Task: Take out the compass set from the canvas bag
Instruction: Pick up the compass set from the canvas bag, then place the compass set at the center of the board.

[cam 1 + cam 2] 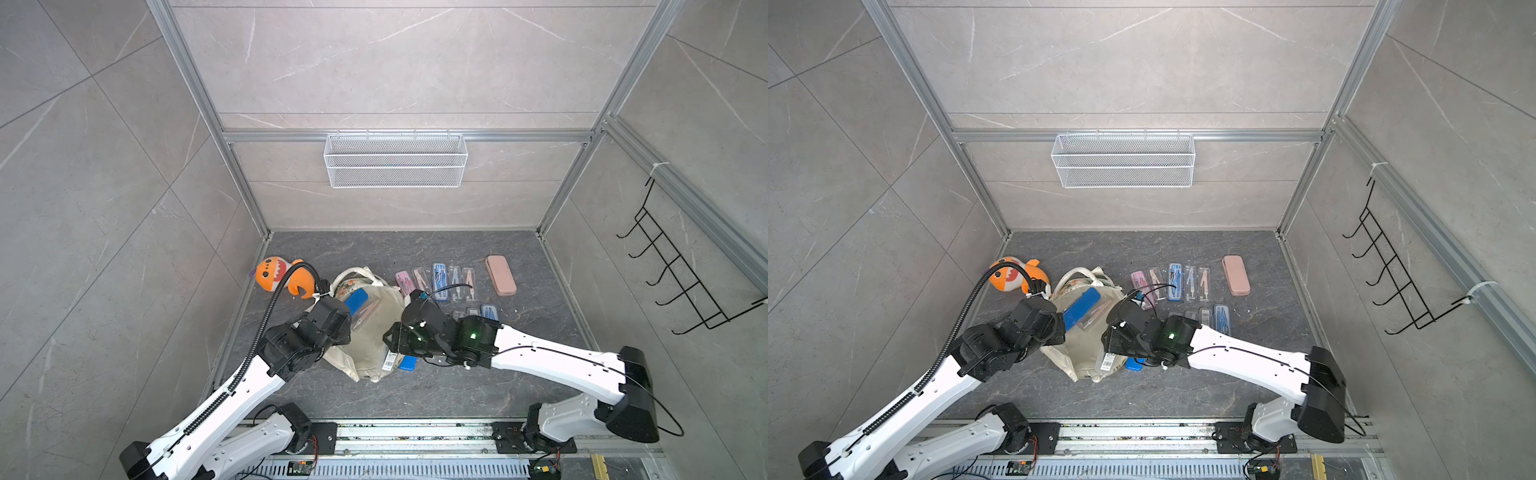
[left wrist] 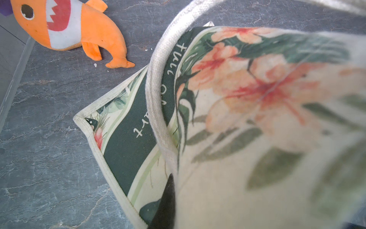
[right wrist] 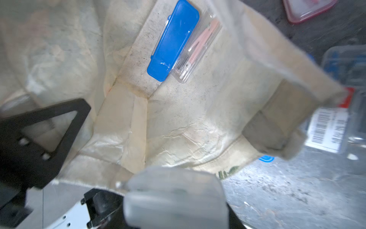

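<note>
Our left jaws are closed tight on the bag (image 1: 370, 345) (image 1: 1084, 353), centre of both top views. The right jaws stand half apart over its rim, holding a labelled case. The right wrist view shows a clear compass set (image 3: 196, 49) touching a blue case (image 3: 172, 41) inside. The left wrist view shows its green print (image 2: 126, 148) and the plush (image 2: 69, 29).

Canvas bag (image 1: 370, 345) lay mid-floor. Two cases lay in it, side by side: closed case (image 1: 1081, 308) left of see-through case (image 1: 1100, 316). Labelled case (image 1: 388, 359) sat at the bag's near-right edge. Plush toy (image 1: 276, 275) lay behind-left of the bag, near it. Row of cases (image 1: 440, 280) lay right of the bag, shorter row (image 1: 478, 311) before it, lone case (image 1: 500, 275) rightmost. Wire basket (image 1: 395, 160) hung on the back wall, hook rack (image 1: 681, 270) on the right wall.
</note>
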Robot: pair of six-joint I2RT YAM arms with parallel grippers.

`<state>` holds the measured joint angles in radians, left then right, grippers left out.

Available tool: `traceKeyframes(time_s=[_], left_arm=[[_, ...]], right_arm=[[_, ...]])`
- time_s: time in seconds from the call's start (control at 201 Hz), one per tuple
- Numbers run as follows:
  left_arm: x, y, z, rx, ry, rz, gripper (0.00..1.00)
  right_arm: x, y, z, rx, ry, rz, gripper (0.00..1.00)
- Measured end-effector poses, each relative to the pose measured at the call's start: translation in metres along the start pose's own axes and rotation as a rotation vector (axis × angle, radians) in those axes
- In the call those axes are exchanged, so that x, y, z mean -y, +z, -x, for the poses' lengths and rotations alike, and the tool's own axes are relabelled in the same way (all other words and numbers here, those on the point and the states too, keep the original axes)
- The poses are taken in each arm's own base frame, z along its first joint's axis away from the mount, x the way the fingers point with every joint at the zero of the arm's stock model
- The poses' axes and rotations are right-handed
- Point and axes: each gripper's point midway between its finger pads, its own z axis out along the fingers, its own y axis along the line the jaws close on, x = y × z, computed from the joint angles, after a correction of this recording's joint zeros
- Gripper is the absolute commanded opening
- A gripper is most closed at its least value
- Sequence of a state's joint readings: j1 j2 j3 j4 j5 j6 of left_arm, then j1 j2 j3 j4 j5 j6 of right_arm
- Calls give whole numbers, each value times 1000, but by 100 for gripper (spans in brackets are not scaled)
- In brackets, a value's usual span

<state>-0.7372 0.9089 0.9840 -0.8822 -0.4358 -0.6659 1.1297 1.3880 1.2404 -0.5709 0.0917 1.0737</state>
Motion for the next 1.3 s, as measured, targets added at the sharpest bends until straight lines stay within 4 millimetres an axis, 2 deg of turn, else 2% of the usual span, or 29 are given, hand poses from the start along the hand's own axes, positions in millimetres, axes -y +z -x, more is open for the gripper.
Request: traceKeyframes(time_s=[0.164,0.284,0.384,0.513,0.593,0.693,0.962,1.106,1.196,1.301], left_arm=[[-1,0,1,5,-7,5,0],[-2,-2,1,8,-10,4,0],[-3,-3,1,9,-10,3,0],[-3,-3,1,10,-11,3,0],[-3,-3,1,9,-11,2,0],[-3,-3,1,10,-13,1,0],[-4,-8,3,23,-24,-10,0],[-4,-9,3,26,-25,-12,0],[-4,-9,3,27,-26,-13,0],[-4,-10,3,30,-27,-15,0]], right_arm=[[21,-43,19,49,-33,-24,46],[58,-56,32,86,15,-70,46],[106,-48,26,68,93,-146,46],[176,-27,0,2,235,-280,46],[209,-20,-16,-26,333,-335,46],[239,-19,-28,-23,466,-362,46],[283,-25,-29,50,788,-359,46],[308,-24,-38,61,947,-374,46],[316,-24,-42,62,1015,-381,46],[323,-24,-43,67,1086,-378,51]])
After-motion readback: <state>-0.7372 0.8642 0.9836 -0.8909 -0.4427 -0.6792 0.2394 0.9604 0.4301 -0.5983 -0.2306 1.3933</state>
